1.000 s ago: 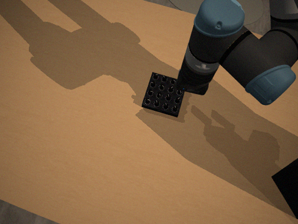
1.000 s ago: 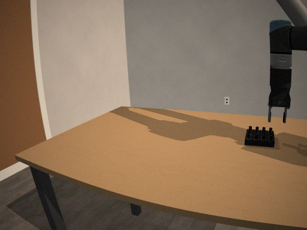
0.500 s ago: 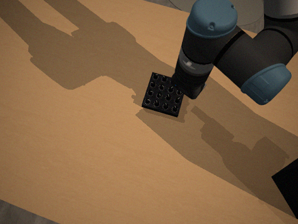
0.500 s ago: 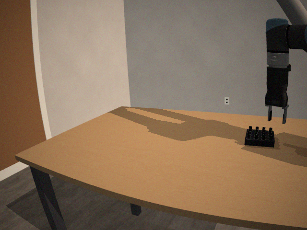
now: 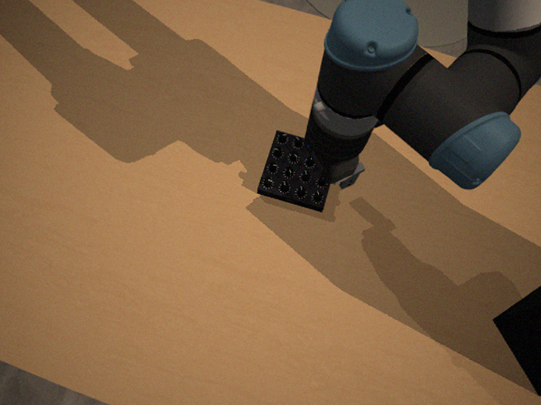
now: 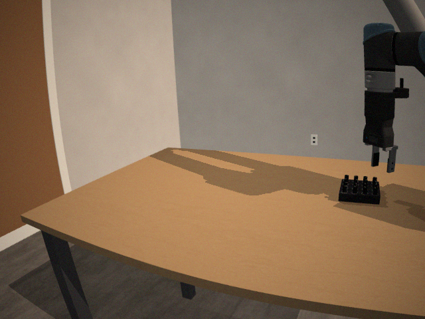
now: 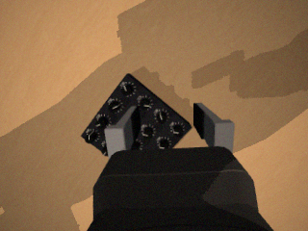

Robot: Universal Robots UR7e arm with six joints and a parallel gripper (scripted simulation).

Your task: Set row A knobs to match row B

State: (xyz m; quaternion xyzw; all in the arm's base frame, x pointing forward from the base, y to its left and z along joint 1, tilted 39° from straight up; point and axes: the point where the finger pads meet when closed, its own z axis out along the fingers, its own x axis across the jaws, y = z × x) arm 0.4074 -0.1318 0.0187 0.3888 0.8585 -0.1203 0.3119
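Observation:
The black knob box (image 5: 290, 201) (image 6: 358, 198) (image 7: 130, 103) stands flat on the table, with its knobs upright in a four-by-four grid. White lines show on several knobs, but the printed names are too small to read and I cannot see the socket, so I cannot tell which row is A. My gripper (image 6: 382, 168) (image 7: 166, 115) is open and empty, above the level of the knob tops. In the wrist view the box is turned diagonally, and the left finger and gripper body hide part of it. In the top view the arm covers its upper right part.
The wooden table (image 5: 163, 283) (image 6: 206, 233) bears wide shadows of the arm, which fall over and around the box. A black block-like shape (image 5: 531, 336) stands at the right edge of the top view. A wall with an outlet (image 6: 314, 139) is behind the table.

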